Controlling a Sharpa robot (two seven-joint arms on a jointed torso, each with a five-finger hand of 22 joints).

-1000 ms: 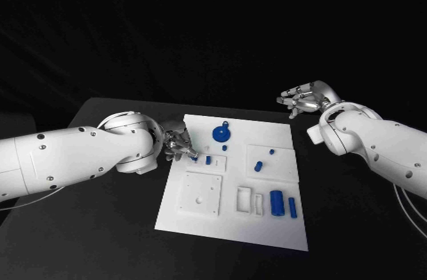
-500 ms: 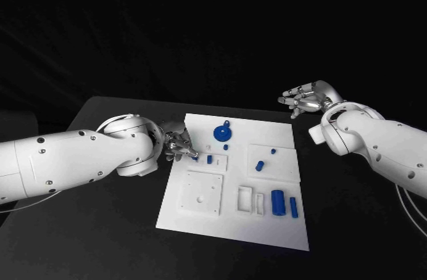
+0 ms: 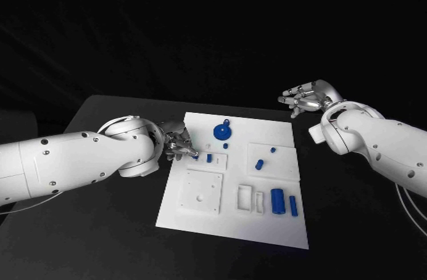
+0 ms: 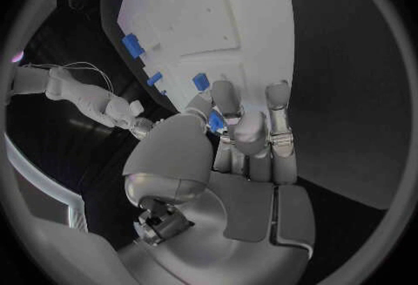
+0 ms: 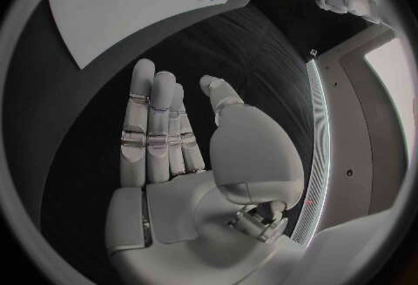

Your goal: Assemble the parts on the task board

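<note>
The white task board (image 3: 233, 227) lies in the middle of the black table. My left hand (image 3: 178, 145) is at the board's left edge and pinches a small blue part (image 3: 195, 157) between thumb and fingers (image 4: 253, 128), low over the board; the same blue part (image 4: 215, 121) shows in the left wrist view. Right beside it a short blue peg (image 3: 209, 158) stands in a small oblong block. My right hand (image 3: 307, 98) hovers off the board's far right corner, fingers (image 5: 152, 125) slightly bent and close together, holding nothing.
On the board are a round blue part (image 3: 221, 132), a small blue piece (image 3: 225, 146), two blue pieces (image 3: 259, 165) on a raised square, two blue bars (image 3: 277, 199) near the right edge, a square plate (image 3: 201, 193) and narrow slots (image 3: 249, 200).
My left arm has turned slightly at the elbow; the hand and its blue part stay in nearly the same place. The right hand has not moved.
</note>
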